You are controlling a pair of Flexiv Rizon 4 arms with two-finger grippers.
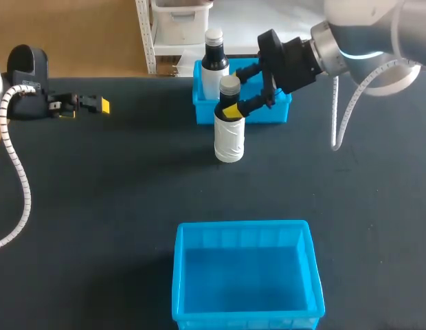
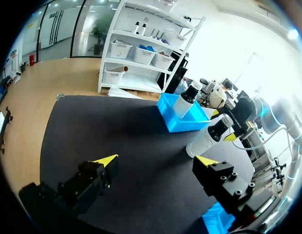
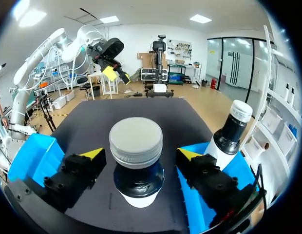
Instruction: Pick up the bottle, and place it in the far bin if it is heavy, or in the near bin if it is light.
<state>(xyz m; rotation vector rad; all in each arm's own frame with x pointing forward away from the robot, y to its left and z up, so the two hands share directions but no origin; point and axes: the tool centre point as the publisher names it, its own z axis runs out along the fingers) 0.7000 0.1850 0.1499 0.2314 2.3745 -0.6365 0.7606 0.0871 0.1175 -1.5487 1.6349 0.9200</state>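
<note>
Head view: our right gripper [image 1: 235, 93] straddles the bottle [image 1: 229, 141] beside the far bin [image 1: 276, 114], fingers released, grasp pending; next we clench, lift, judge weight.

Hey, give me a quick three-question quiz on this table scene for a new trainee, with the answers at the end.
1. True or false: the far blue plastic bin holds a dark-necked bottle with a white cap.
2. Multiple choice: the white plastic bottle with the grey cap stands A) in the far bin, B) on the black table, C) in the near blue plastic bin.
3. Fill in: the yellow-tipped fingers on either side of the grey-capped bottle's neck belong to the ____ gripper.

Key: 1 true; 2 B; 3 right gripper.
</note>
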